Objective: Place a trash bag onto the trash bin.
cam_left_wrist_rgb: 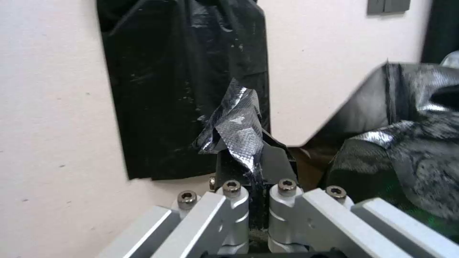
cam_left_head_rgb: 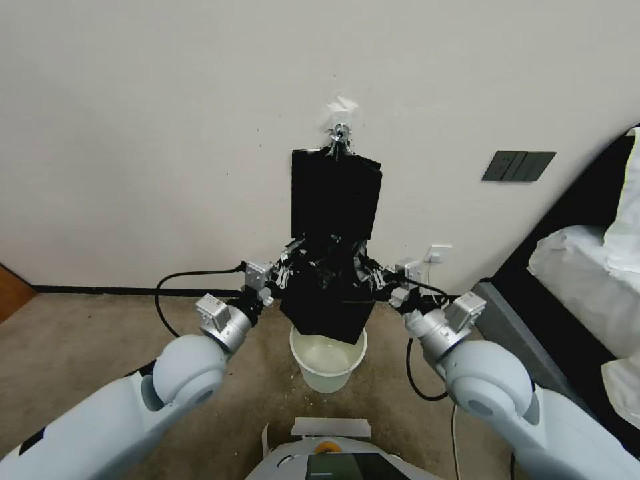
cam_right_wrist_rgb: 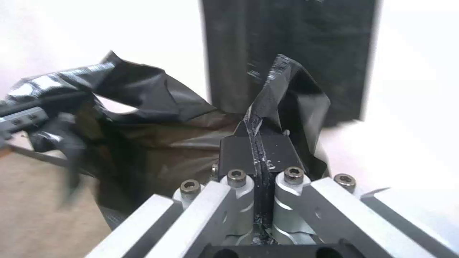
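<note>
Nearest the robot, the bin (cam_left_head_rgb: 328,360) stands upright on the floor (cam_left_head_rgb: 100,333) between the two arms, its mouth uncovered. Just above it hangs the bag (cam_left_head_rgb: 327,293), crinkled and spread between the grippers, its lower edge overlapping the bin's far rim in the head view. The left gripper (cam_left_head_rgb: 288,267) is clenched on the bag's left edge, a twist of plastic caught between its fingers (cam_left_wrist_rgb: 228,168). The right gripper (cam_left_head_rgb: 367,268) pinches the right edge likewise, its fingers (cam_right_wrist_rgb: 239,150) closed on a fold. Behind, a flat bundle (cam_left_head_rgb: 335,193) of bags hangs from a clip (cam_left_head_rgb: 340,137) on the wall (cam_left_head_rgb: 133,133).
</note>
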Robot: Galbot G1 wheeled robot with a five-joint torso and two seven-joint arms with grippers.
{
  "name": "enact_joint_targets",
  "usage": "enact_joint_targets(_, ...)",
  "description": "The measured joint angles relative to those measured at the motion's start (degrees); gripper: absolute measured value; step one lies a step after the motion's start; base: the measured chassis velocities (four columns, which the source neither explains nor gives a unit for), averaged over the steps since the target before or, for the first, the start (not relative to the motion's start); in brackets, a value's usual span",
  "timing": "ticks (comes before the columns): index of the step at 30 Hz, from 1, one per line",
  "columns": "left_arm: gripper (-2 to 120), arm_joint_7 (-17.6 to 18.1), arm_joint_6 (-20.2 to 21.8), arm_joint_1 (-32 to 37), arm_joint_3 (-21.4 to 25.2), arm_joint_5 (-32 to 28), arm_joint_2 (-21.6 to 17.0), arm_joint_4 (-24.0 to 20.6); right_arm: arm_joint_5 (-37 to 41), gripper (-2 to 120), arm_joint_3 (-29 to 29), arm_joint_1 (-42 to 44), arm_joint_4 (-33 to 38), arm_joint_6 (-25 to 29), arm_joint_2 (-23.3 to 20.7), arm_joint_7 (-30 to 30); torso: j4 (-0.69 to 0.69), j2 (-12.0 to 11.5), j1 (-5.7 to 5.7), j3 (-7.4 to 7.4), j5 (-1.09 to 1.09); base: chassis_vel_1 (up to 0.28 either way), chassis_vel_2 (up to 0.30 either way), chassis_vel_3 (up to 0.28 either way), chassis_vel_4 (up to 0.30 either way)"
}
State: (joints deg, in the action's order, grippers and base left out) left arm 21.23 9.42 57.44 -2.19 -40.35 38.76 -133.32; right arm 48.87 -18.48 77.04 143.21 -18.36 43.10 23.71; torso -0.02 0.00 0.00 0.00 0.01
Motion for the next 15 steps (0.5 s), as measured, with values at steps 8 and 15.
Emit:
enact_joint_targets(8,0,1.0,0.2,4.9,-0.5,0.7,3.3,4.1,-6.5,0,1.8,6.1,-1.0,0.6,6.0,-1.7,0.03,0.0,0.00,0.00,-0.03,0.000,0.000,0.000,0.000)
enact_joint_targets(15,0,2.6,-0.4,8.6,0.3,2.3,6.8,7.6,-7.5,0,3.5,8.7,-5.8,1.3,11.2,-1.6,0.02,0.0,0.00,0.00,-0.01,0.000,0.000,0.000,0.000)
